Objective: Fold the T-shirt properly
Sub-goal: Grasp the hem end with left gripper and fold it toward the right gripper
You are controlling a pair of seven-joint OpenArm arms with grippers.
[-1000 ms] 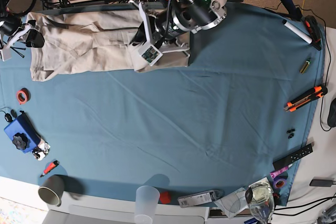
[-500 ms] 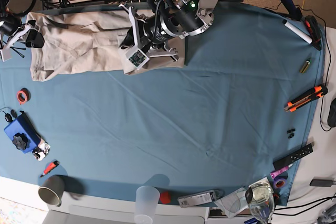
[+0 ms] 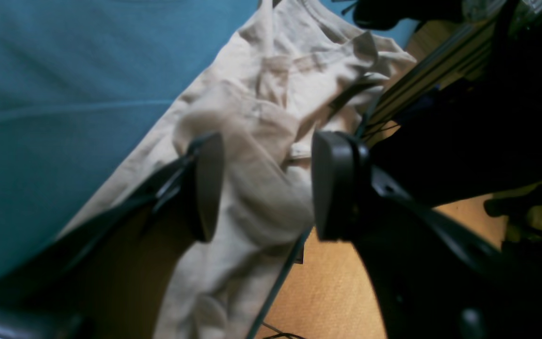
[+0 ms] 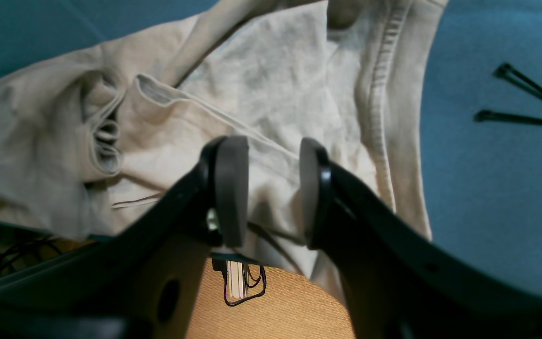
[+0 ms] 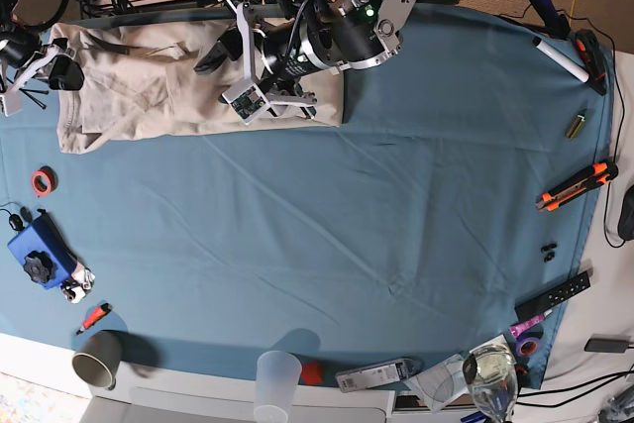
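The beige T-shirt (image 5: 149,86) lies crumpled along the back left of the blue tablecloth (image 5: 347,235). My left gripper (image 5: 213,52) reaches over its middle near the back table edge. In the left wrist view the left gripper (image 3: 266,188) is open, with a bunch of the shirt (image 3: 252,155) between its wide-apart fingers. My right gripper (image 5: 57,68) is at the shirt's left end. In the right wrist view the right gripper (image 4: 271,188) is open just above the shirt (image 4: 275,94), near a stitched hem.
Black zip ties (image 4: 525,99) lie on the cloth beside the shirt's left end. A red tape roll (image 5: 42,181), a blue object (image 5: 38,253) and two cups (image 5: 96,359) (image 5: 277,378) sit at the left and front. An orange knife (image 5: 578,185) lies at the right. Cables run behind the back edge.
My left arm has moved left along the shirt toward the back edge. The shirt's right end has shifted a little left with it. The right arm has not moved.
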